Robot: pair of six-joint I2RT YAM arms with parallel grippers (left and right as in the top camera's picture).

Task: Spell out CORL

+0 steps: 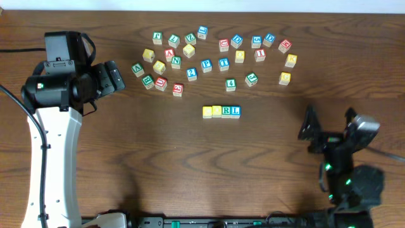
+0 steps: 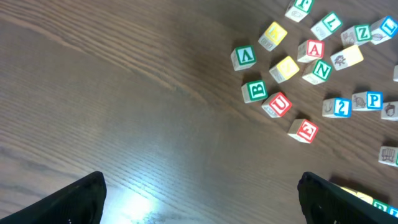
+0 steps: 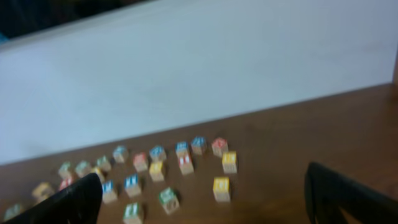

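Note:
Four small cubes stand side by side in a row at the table's middle. From left to right they are two yellow-topped cubes (image 1: pixel 207 111) (image 1: pixel 217 111), the white cube with a green R (image 1: pixel 226 111) and the white cube with a blue L (image 1: pixel 236 111). My left gripper (image 1: pixel 115 75) (image 2: pixel 202 205) is open at the far left, well apart from the row, over bare wood. My right gripper (image 1: pixel 329 122) (image 3: pixel 205 205) is open near the front right, also apart from the row and holding nothing. The right wrist view is blurred.
Several loose letter cubes (image 1: pixel 190 50) lie scattered across the back of the table, from left (image 2: pixel 278 104) to right (image 1: pixel 285 78) (image 3: pixel 222 186). A white wall (image 3: pixel 199 74) rises behind the table's far edge. The left arm's white column (image 1: pixel 54 164) stands at the left.

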